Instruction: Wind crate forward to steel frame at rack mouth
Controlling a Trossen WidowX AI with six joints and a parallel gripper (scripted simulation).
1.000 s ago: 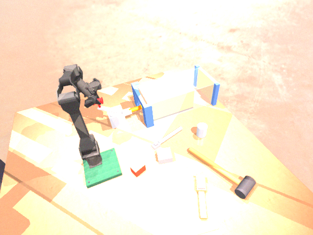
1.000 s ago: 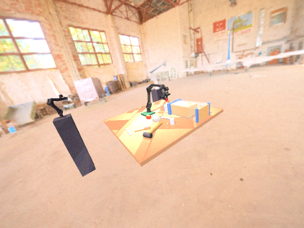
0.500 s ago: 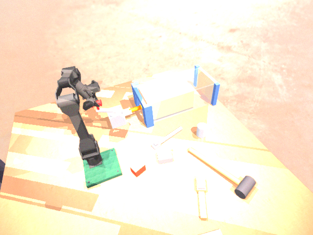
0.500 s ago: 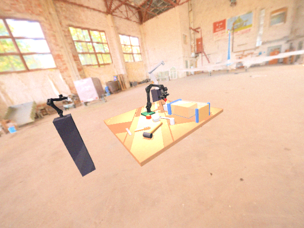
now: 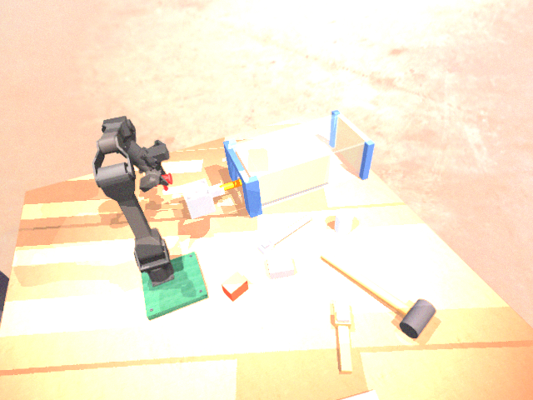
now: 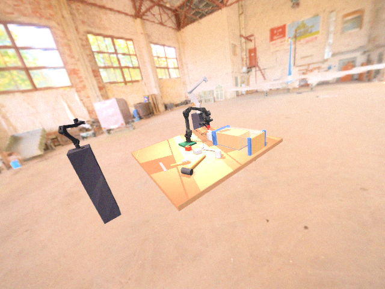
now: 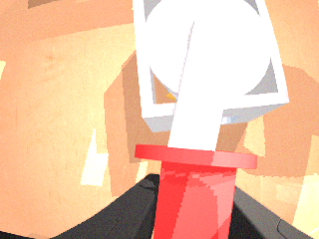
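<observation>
My gripper (image 5: 163,181) (image 6: 207,124) (image 7: 186,186) is shut on the red grip of the winch handle (image 5: 166,178) (image 6: 208,127) (image 7: 194,214). The handle's white arm (image 7: 199,119) reaches from the grip over the top of the white winch (image 5: 200,207) (image 6: 209,135) (image 7: 164,121). The square key and the round hole are only partly hidden under the arm. A yellow-orange strap piece (image 5: 231,185) runs from the winch to the mouth of the guard cubby (image 5: 254,197) (image 6: 249,146), which has clear panels and blue posts. The crate's outline and front cannot be told clearly through the glare.
A mallet (image 5: 417,318) (image 6: 186,171), a red-orange block (image 5: 235,288) (image 6: 187,148), a white block (image 5: 281,268) (image 6: 197,151), a white cup (image 5: 343,224) (image 6: 218,153) and a wooden-handled tool (image 5: 344,348) lie on the bench. The arm stands on a green plate (image 5: 185,288) (image 6: 183,144).
</observation>
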